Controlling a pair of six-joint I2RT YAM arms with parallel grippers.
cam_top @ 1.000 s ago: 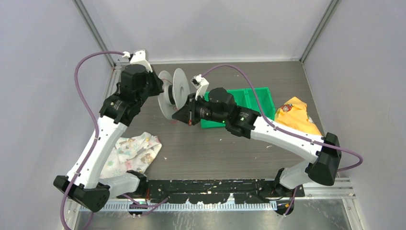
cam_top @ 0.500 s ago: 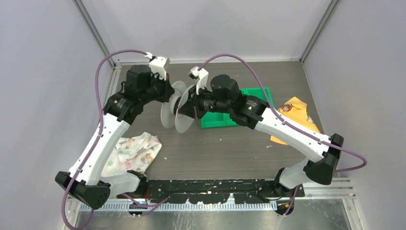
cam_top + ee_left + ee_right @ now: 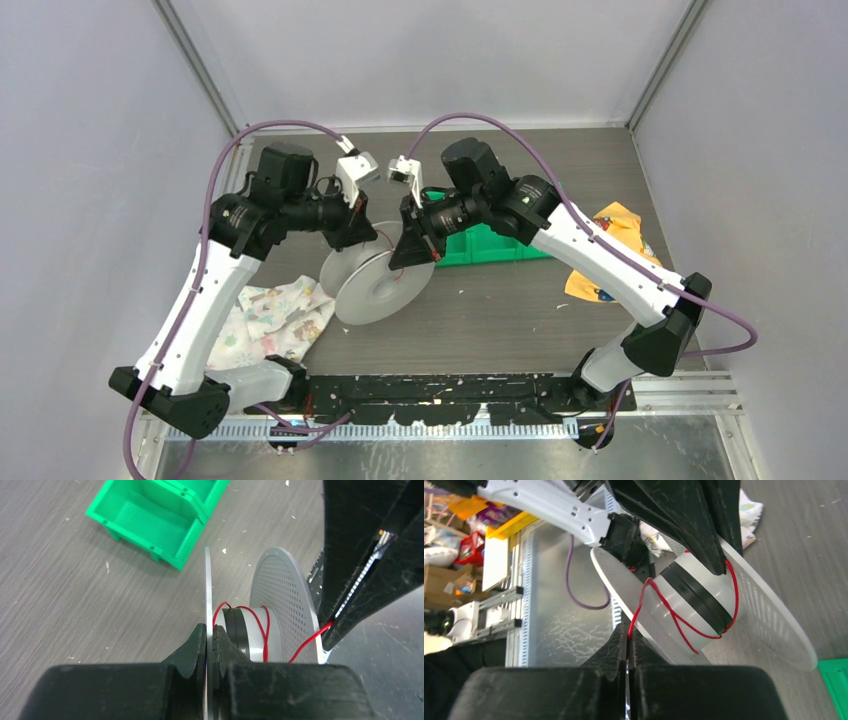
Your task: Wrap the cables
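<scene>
A grey spool (image 3: 375,285) with two flat discs and a black-banded core is held in the air over the table. A thin red cable (image 3: 264,632) lies in loose turns round its core (image 3: 696,607). My left gripper (image 3: 210,635) is shut on the edge of one spool disc (image 3: 207,590). My right gripper (image 3: 628,636) is shut on the red cable (image 3: 638,611) just beside the spool, and its finger (image 3: 350,555) shows at the right of the left wrist view. The two grippers (image 3: 385,240) are close together.
A green bin (image 3: 490,240) stands behind the spool, also in the left wrist view (image 3: 155,515). A patterned cloth (image 3: 275,315) lies at the left. A yellow bag (image 3: 610,250) lies at the right under the right arm.
Both grippers have come forward with the spool, which has tilted from upright to nearly flat. The right gripper has swung round the spool with the cable.
</scene>
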